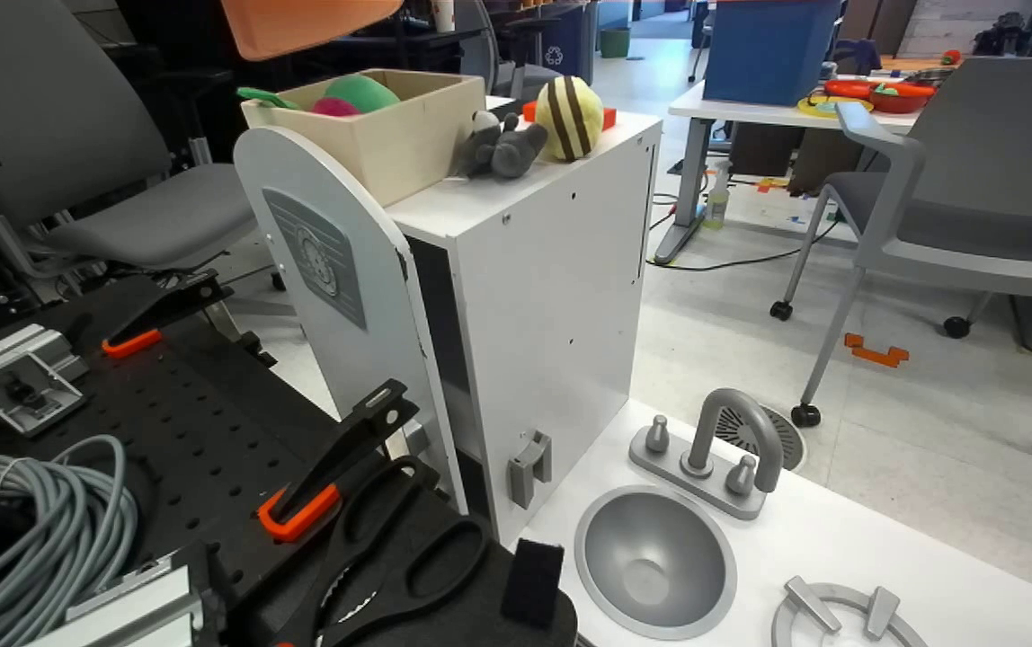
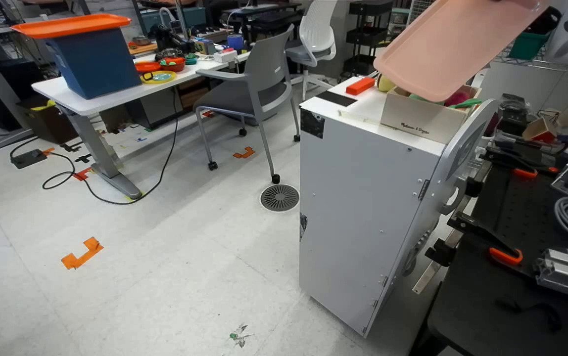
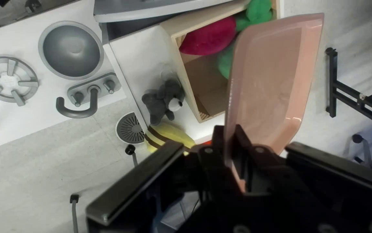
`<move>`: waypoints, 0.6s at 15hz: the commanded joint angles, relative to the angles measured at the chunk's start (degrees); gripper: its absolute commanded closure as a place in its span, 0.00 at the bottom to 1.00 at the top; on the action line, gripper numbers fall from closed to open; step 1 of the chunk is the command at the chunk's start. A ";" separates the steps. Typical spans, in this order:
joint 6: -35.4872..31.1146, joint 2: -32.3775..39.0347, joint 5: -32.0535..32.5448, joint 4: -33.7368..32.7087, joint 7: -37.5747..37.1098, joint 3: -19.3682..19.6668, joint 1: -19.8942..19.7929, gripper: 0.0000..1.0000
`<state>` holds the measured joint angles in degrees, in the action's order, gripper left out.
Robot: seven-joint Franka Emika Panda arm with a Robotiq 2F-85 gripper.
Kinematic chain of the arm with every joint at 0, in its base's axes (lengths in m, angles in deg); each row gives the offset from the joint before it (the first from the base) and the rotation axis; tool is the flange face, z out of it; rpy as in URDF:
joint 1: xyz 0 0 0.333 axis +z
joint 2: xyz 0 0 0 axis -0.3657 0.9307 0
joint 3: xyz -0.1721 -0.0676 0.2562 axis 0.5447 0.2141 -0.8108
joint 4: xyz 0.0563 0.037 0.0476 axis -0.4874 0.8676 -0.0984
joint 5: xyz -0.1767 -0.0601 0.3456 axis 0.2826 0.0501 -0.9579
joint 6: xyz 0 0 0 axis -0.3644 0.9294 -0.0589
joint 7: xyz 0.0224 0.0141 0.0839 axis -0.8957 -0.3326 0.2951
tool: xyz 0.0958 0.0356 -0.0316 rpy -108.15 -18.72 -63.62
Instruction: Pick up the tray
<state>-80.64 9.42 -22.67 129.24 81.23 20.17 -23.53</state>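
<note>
End effector [image 3: 229, 136], in wrist view only, is clamped on rim of tray [image 3: 267, 81]; in an ext. view just a corner of tray [image 1: 305, 27] shows, up higher than cabinet [image 1: 561, 279]. Tray's tilted, blocks pt of toy box [image 3: 202, 19] in wrist view; grey plush [image 1: 507, 148] & striped ball [image 1: 568, 117] sit near box.

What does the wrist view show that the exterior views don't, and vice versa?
Wrist only: floor inside the wooden box, plus a clear look at the fingers shut on the edge of the tray.
Exterior only: grey cable coil in both exterior views; spray bottle in an exterior view.
Shared: tray, wooden box, white cabinet, round floor grate.
</note>
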 commanded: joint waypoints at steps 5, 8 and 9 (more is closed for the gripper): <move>-0.10 5.85 1.41 -1.50 -0.61 0.98 -3.59 0.98; 0.03 8.37 0.71 -2.23 0.11 1.80 -4.63 0.98; 0.23 9.05 0.34 -2.44 0.55 2.09 -4.68 0.98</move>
<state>-80.71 15.80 -22.30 128.59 81.17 21.35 -27.75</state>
